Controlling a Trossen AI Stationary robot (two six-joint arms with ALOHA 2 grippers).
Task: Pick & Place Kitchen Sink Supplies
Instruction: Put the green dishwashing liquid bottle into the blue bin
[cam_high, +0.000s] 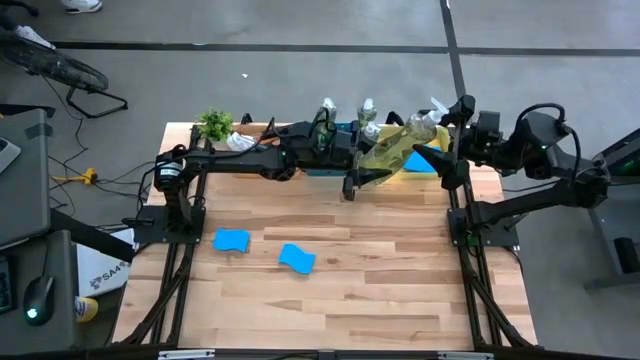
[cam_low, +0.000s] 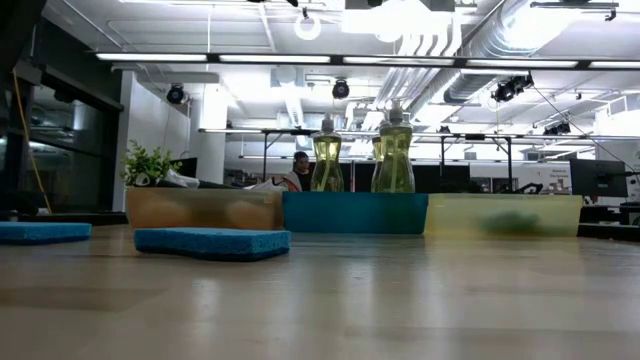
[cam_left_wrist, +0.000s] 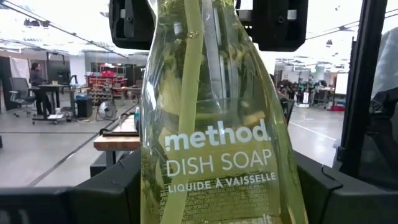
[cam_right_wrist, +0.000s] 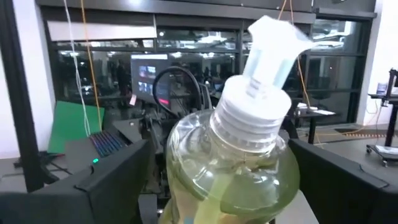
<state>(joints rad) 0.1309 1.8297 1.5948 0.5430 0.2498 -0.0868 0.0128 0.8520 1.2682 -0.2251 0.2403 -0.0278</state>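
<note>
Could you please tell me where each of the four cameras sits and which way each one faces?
High view: above the table, looking straight down; both arms meet at a held soap bottle.
Low view: at tabletop height, looking level across at sponges, bins and three standing bottles; no arm shows.
Left wrist view: on the left arm, facing the held bottle's label; the left pincer grips it.
Right wrist view: on the right arm, facing its pump cap; right pincer around it.
Shared: both wrist views and the high view show the same bottle.

4 soap bottles (cam_high: 400, 148), 2 blue sponges (cam_high: 231, 240) on table, 1 plant (cam_high: 214, 124), 3 bins (cam_low: 354, 213).
</note>
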